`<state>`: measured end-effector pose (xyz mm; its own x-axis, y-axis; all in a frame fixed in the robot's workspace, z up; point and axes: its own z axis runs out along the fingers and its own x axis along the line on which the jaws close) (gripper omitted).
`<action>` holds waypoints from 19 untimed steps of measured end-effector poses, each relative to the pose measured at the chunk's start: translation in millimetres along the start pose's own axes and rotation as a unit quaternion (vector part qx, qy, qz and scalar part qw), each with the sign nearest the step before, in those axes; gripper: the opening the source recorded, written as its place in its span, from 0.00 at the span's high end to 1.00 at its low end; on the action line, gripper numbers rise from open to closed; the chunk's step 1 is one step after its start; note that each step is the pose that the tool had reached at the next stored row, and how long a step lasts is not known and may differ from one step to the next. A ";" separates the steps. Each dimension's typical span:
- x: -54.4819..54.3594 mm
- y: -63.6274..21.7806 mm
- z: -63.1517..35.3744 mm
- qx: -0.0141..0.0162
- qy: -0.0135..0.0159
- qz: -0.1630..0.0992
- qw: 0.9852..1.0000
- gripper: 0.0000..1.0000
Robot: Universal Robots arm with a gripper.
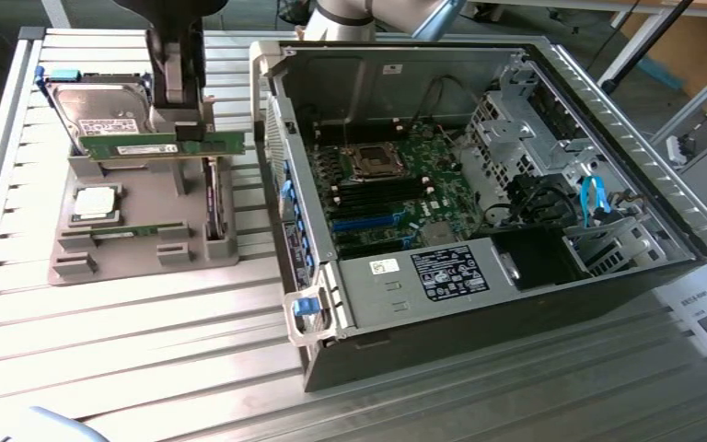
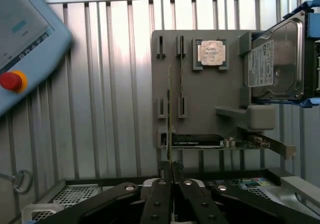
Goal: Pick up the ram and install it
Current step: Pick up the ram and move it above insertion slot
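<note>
The ram (image 1: 157, 145) is a long green stick with black chips, held level above the grey parts holder (image 1: 133, 253), in front of the hard drive. My gripper (image 1: 189, 129) comes down from above and is shut on the stick near its end towards the exterior view's right. In the wrist view the ram (image 2: 169, 114) shows edge-on as a thin line running away from my gripper (image 2: 170, 170), whose fingers are pinched on it. A second green stick (image 1: 126, 230) lies in a slot of the holder. The open computer case (image 1: 648, 276) with its motherboard memory slots (image 1: 360, 195) lies at the exterior view's right.
On the holder sit a square silver processor (image 1: 93, 203), a hard drive (image 1: 98, 109) and an upright expansion card (image 1: 213, 203). The case wall (image 1: 283, 175) rises just beside the holder. A teach pendant (image 2: 25, 38) with a red button lies on the slatted table (image 1: 144, 350).
</note>
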<state>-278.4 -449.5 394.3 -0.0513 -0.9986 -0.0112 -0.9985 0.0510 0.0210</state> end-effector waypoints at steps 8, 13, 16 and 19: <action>-0.8 -14.5 -0.3 -0.001 0.000 0.000 1.000 0.89; -1.2 -22.9 -0.5 -0.002 0.000 0.000 1.000 0.89; -1.5 -28.2 -0.6 -0.002 0.000 0.000 1.000 0.89; -1.7 -33.8 -0.7 -0.002 0.000 0.000 1.000 0.89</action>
<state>-244.6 -449.5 394.3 -0.0512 -0.9986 -0.0110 -0.9984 0.0509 0.0258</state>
